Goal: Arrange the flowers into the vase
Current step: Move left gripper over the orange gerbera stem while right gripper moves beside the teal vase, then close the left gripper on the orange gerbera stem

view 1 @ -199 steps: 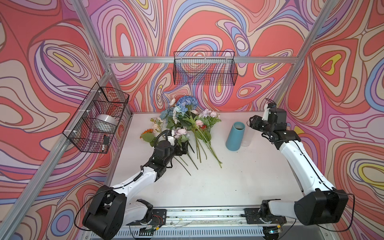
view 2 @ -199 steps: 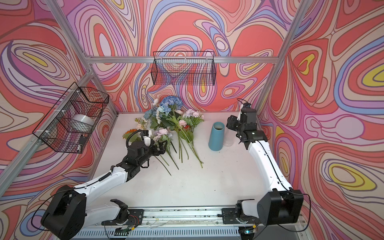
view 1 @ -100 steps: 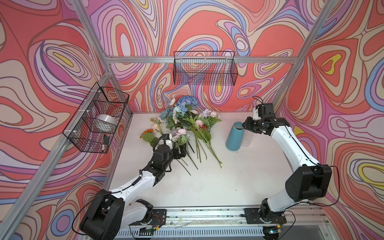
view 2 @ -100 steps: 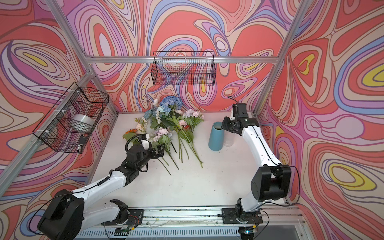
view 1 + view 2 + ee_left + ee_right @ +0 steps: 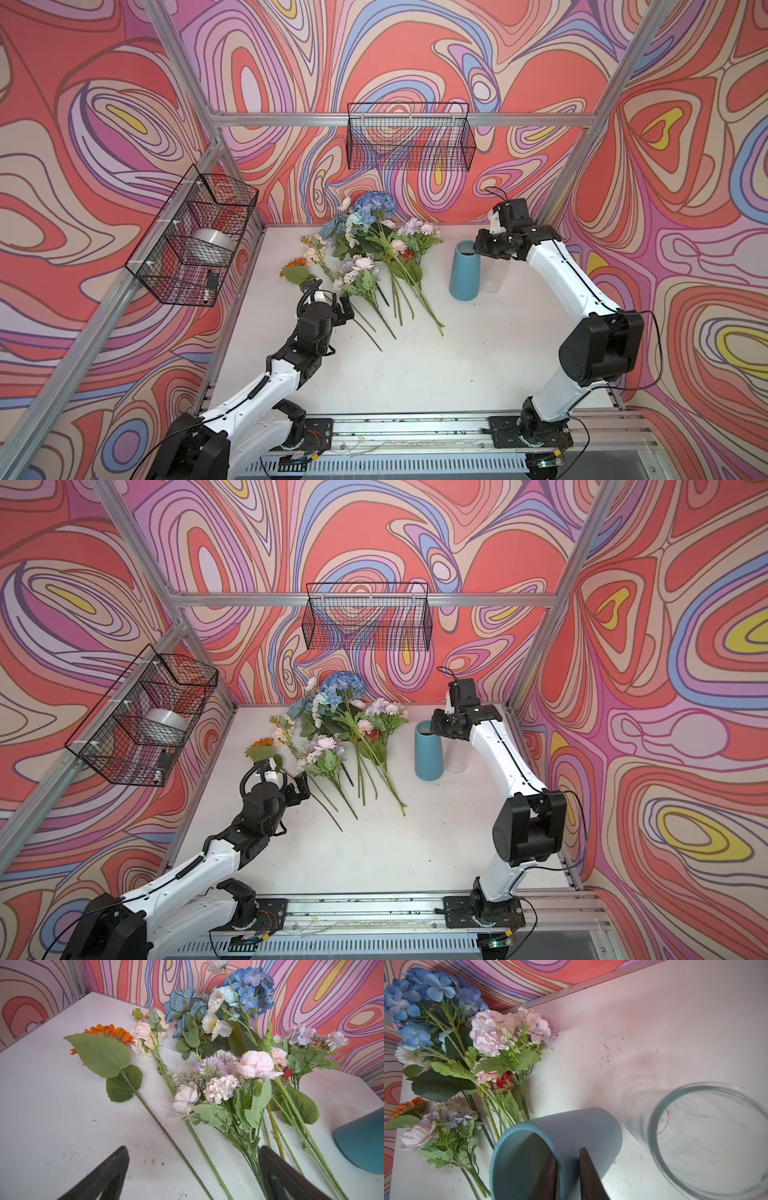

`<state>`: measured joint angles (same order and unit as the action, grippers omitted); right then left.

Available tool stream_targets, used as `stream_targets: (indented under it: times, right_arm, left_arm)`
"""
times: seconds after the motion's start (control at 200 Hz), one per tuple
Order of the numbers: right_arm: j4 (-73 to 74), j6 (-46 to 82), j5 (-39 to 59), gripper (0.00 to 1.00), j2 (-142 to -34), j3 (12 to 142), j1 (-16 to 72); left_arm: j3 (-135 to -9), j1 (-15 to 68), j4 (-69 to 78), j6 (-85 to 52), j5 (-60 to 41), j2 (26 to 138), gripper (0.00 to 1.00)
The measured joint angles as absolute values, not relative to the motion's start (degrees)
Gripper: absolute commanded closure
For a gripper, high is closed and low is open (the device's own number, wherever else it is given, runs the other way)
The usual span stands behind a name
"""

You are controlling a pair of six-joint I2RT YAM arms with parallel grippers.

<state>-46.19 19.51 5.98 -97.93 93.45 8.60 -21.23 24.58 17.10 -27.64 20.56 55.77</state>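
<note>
The right fingers (image 5: 546, 1178) have swung over to the blue vase (image 5: 464, 272) and squeezed in on it.
They pinch the vase's wall, one finger inside and one outside, likely to keep it from tipping when stems go in. The left fingers (image 5: 104, 1174) are spread wide just above the stems, ready to pick one. The flowers (image 5: 370, 249) all lie on the table (image 5: 457, 365) beside the vase, with none in it yet. A glass jar (image 5: 494, 272) stands just beside the vase.
</note>
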Motion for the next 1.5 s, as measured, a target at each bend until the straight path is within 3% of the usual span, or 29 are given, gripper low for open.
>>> stream_targets:
  times: [0.155, 0.426, 0.741, 0.901, 1.067, 1.222, 1.292, 1.342, 1.502]
  right_arm:
    - [-47.44, 19.27, 4.43, 0.93, -98.94, 94.61, 8.91]
    - [-47.64, 18.98, 4.16, 0.93, -98.94, 94.67, 9.17]
    - [-49.39, 19.35, 6.17, 0.58, -99.24, 94.98, 10.5]
    - [-49.25, 19.59, 7.18, 0.37, -98.35, 95.7, 10.59]
    - [-46.39, 19.0, 6.98, 0.21, -93.3, 94.13, 10.61]
    - [-42.33, 17.85, 5.54, 0.13, -88.03, 89.95, 10.61]
    - [-40.64, 17.54, 4.6, 0.09, -87.09, 87.94, 10.61]
    - [-39.46, 17.43, 3.97, 0.02, -86.85, 86.21, 10.61]
    - [-36.29, 17.28, 2.74, 0.02, -86.56, 80.79, 10.63]
  left_arm:
    - [-21.1, 23.99, 15.62, -27.73, 22.17, 54.68, 0.0]
    - [-21.1, 22.35, 14.11, -27.46, 24.47, 53.32, 0.0]
    - [-21.45, 17.3, 6.76, -30.83, 23.24, 54.74, 0.0]
    - [-25.3, 17.19, 2.13, -32.38, 20.84, 62.94, 0.0]
    - [-35.03, 14.7, -1.54, -34.06, 18.39, 74.41, 0.0]
    - [-43.22, 11.75, -3.29, -35.86, 15.94, 83.22, 0.16]
    - [-45.98, 10.57, -3.84, -36.8, 14.44, 86.52, 0.32]
    - [-47.48, 9.8, -4.12, -37.41, 13.43, 88.6, 0.37]
    - [-50.24, 9.15, -5.72, -39.53, 12.43, 93.86, 0.38]
